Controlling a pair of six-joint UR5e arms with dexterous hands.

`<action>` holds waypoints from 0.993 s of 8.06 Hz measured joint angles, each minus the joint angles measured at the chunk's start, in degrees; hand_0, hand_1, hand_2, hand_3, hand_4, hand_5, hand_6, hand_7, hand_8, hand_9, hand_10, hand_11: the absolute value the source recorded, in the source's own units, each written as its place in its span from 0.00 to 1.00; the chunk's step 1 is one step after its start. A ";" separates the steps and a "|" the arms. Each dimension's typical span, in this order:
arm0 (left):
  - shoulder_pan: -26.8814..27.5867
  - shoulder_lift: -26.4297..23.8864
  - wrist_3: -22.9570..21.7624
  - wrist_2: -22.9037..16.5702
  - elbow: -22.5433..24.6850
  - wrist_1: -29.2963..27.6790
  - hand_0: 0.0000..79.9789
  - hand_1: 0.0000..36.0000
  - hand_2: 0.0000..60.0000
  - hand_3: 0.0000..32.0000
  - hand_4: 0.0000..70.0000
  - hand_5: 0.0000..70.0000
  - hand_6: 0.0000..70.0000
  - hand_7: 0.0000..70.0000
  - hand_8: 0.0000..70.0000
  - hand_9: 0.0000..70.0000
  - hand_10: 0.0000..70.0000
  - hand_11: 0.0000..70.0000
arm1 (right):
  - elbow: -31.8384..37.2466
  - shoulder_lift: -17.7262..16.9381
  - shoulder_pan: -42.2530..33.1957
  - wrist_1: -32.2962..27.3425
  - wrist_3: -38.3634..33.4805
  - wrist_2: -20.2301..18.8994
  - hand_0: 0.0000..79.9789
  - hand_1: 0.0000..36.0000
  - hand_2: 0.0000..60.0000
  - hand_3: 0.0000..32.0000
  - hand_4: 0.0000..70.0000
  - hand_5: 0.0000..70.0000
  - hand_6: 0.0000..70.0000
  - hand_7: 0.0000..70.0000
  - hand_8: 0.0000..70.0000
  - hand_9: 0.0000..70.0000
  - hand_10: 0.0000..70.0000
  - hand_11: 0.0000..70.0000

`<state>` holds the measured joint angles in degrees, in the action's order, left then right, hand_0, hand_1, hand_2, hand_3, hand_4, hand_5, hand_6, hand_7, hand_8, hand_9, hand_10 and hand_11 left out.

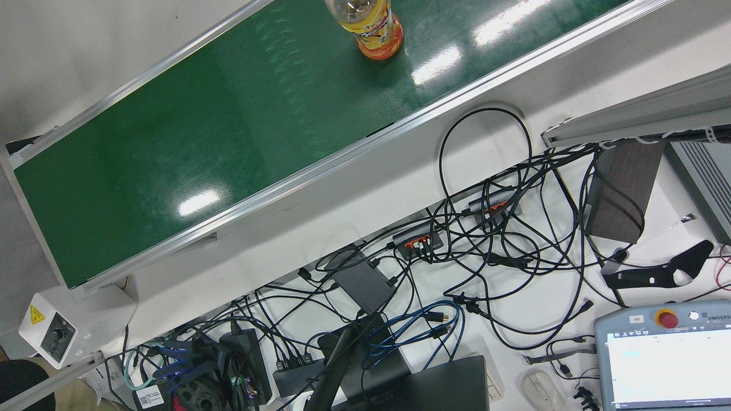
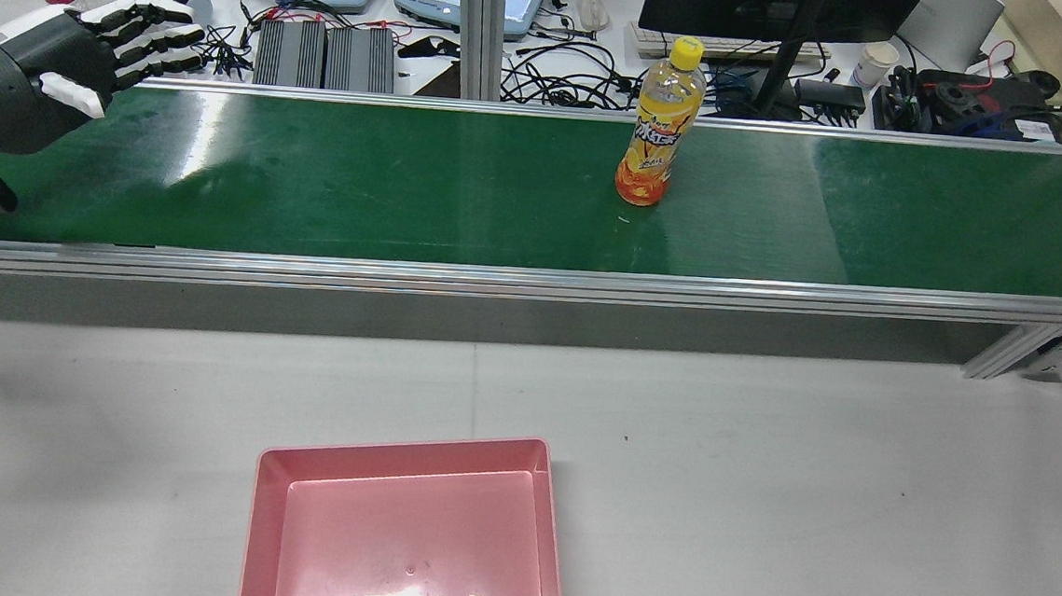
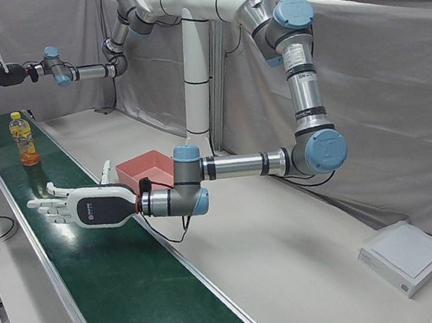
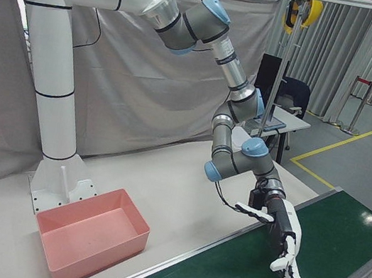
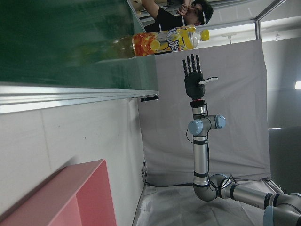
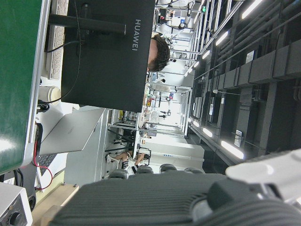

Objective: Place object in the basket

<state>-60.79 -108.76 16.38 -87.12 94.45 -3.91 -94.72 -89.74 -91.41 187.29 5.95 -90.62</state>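
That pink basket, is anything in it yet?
Empty. The rear view shows the pink basket's bare bottom; the bottle stands upright on the green belt.

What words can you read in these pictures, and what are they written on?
"HUAWEI": on the back of the black monitor, in the right hand view.
"UNIVERS", cut off at the edge: on the grey teach pendant, in the front view.
"left": a small tag on that same pendant.
A yellow warning triangle, no words: on the white control box.
The bottle has a printed label, too blurred to read.
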 measured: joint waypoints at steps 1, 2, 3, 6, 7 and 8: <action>0.00 -0.02 0.03 -0.02 0.02 0.02 0.61 0.17 0.00 0.16 0.19 0.42 0.04 0.02 0.15 0.16 0.12 0.19 | 0.07 0.00 0.00 0.00 0.02 0.00 0.00 0.00 0.00 0.00 0.00 0.00 0.00 0.00 0.00 0.00 0.00 0.00; 0.02 -0.04 0.11 -0.02 0.03 0.03 0.61 0.18 0.00 0.16 0.20 0.42 0.04 0.02 0.15 0.15 0.12 0.19 | 0.11 0.00 0.00 0.00 0.02 0.00 0.00 0.00 0.00 0.00 0.00 0.00 0.00 0.00 0.00 0.00 0.00 0.00; 0.08 -0.04 0.17 0.00 0.03 0.04 0.61 0.19 0.00 0.18 0.19 0.41 0.03 0.02 0.15 0.15 0.12 0.19 | 0.13 0.00 0.00 0.00 -0.01 0.00 0.00 0.00 0.00 0.00 0.00 0.00 0.00 0.00 0.00 0.00 0.00 0.00; 0.07 -0.04 0.19 0.02 0.01 0.12 0.61 0.18 0.00 0.18 0.19 0.42 0.03 0.02 0.15 0.15 0.12 0.19 | 0.15 0.00 0.00 0.00 0.02 0.00 0.00 0.00 0.00 0.00 0.00 0.00 0.00 0.00 0.00 0.00 0.00 0.00; 0.07 -0.18 0.21 -0.01 0.05 0.15 0.61 0.18 0.00 0.16 0.19 0.42 0.04 0.02 0.15 0.15 0.12 0.19 | 0.15 0.00 0.00 0.00 0.02 0.00 0.00 0.00 0.00 0.00 0.00 0.00 0.00 0.00 0.00 0.00 0.00 0.00; 0.06 -0.32 0.22 -0.04 0.09 0.25 0.61 0.19 0.00 0.15 0.19 0.43 0.04 0.02 0.15 0.16 0.12 0.19 | 0.15 0.00 0.00 0.00 0.02 0.00 0.00 0.00 0.00 0.00 0.00 0.00 0.00 0.00 0.00 0.00 0.00 0.00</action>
<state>-60.73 -109.09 16.60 -87.16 94.54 -3.65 -94.57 -89.74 -91.41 187.30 5.98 -90.62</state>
